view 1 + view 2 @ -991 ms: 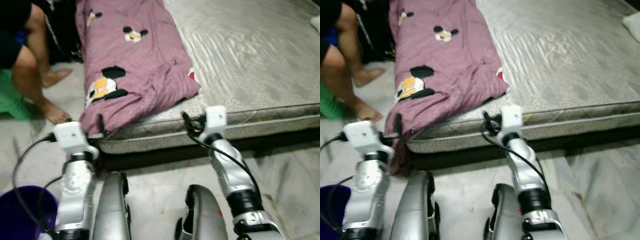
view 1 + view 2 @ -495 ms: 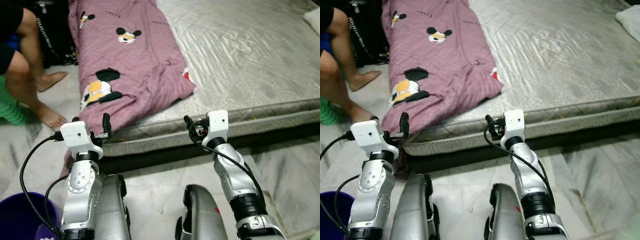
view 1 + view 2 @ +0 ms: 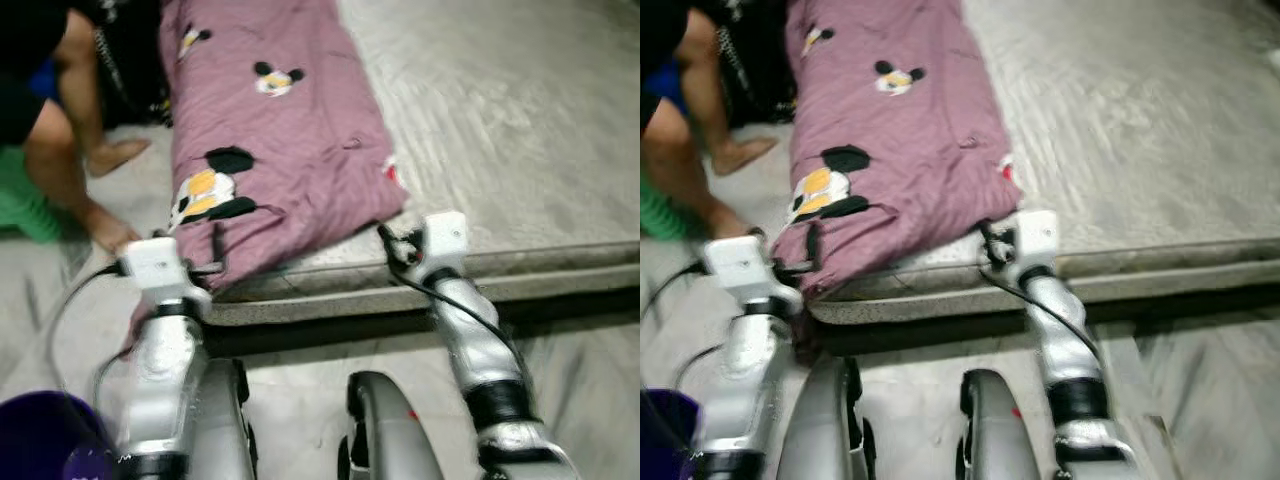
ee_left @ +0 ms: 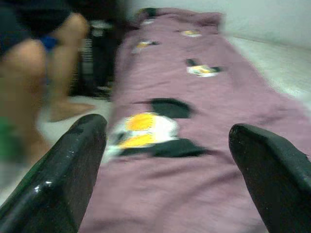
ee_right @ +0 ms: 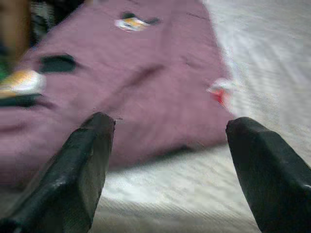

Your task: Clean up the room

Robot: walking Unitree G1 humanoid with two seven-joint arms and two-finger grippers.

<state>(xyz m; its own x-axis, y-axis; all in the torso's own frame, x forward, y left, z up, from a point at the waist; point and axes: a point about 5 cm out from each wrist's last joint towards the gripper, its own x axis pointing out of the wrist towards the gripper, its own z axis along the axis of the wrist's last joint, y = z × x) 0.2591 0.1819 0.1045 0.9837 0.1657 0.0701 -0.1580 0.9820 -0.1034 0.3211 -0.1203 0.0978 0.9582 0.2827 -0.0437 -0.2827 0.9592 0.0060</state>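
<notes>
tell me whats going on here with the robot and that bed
The robot stands at the foot of a low grey mattress with both arms reaching toward a mauve cartoon-print blanket that lies along the mattress's left side and hangs over its corner. The left pincer is open at the blanket's hanging corner, and the right pincer is open at the blanket's other near corner. Neither has gripped the cloth yet. A person's bare legs are on the floor to the left.

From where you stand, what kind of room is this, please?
Most likely a bedroom: a low mattress lies near the pale marble floor, and a purple cartoon-print blanket is spread along it. A person sits beside it.
</notes>
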